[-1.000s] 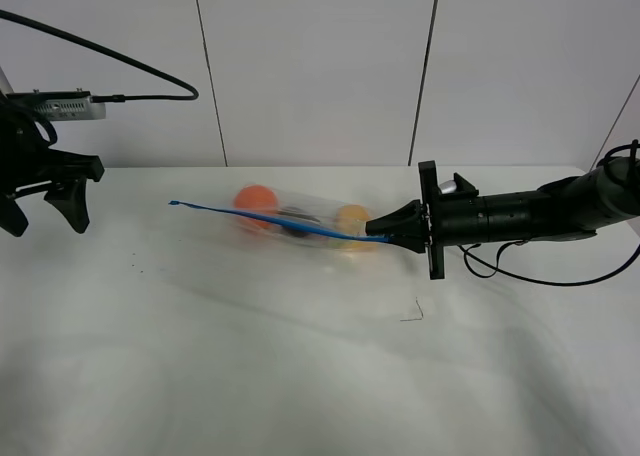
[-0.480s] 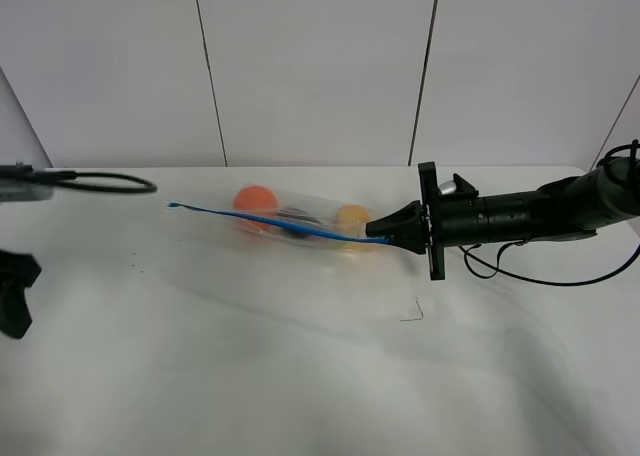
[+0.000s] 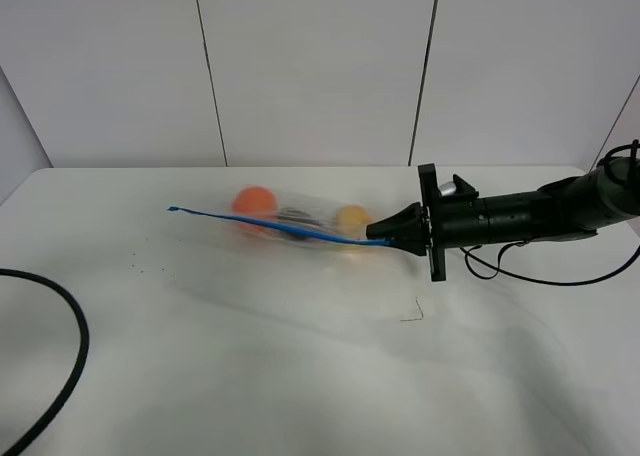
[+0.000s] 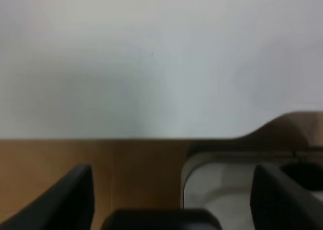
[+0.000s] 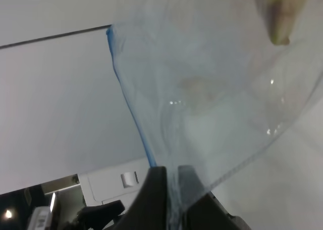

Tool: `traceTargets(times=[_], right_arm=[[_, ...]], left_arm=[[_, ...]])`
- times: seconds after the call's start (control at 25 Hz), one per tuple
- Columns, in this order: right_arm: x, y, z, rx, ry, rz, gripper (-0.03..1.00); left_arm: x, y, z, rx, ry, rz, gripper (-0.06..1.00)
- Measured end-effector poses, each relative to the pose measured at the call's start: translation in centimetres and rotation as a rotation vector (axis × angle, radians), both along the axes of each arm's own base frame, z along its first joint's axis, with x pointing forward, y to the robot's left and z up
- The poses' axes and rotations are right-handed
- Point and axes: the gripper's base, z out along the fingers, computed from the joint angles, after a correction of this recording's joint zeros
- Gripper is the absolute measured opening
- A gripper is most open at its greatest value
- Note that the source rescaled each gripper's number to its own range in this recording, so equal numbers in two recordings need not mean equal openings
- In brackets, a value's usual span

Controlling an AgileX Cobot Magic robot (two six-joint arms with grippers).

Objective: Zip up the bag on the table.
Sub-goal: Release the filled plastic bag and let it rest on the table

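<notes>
Bag [image 3: 300, 224] lies toward the far middle of the table [image 3: 250, 356] in the exterior high view, well in from every edge, with broad bare white surface in front of it and to its left. A black cable [image 3: 62, 361] curves over the near left corner. The right gripper [image 3: 378, 234] reaches in from the right, fingers pinched together on the end of the blue seal strip [image 3: 260, 222], which runs straight leftward to a free tip. Orange, dark and yellow produce shows through the clear plastic.

Left wrist view: the left gripper [image 4: 171, 199] has its fingers [image 4: 75, 197] spread wide apart beyond the table's edge, over brown floor.

Right wrist view: the fingers [image 5: 157, 189] clamp the seal strip, and the clear, wrinkled film fans away from them.
</notes>
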Motion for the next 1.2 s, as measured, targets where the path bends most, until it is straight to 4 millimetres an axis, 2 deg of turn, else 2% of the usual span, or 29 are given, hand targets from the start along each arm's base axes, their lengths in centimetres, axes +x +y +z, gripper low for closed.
traceTargets(times=[0.6,1.0,1.2], right_arm=[[0.0,0.0,0.0,-0.002,0.000,0.002,0.00],[0.0,0.0,0.0,-0.003,0.000,0.005,0.00],[0.0,0.0,0.0,-0.003,0.000,0.005,0.00]], left_arm=[[-3.7,0.2,1.4,-0.005,-0.297,0.023,0.92],[-8.0,0.2,1.8,-0.008,-0.599,0.025,0.92],[-8.1,0.2,1.8,-0.008,-0.605,0.025,0.92]])
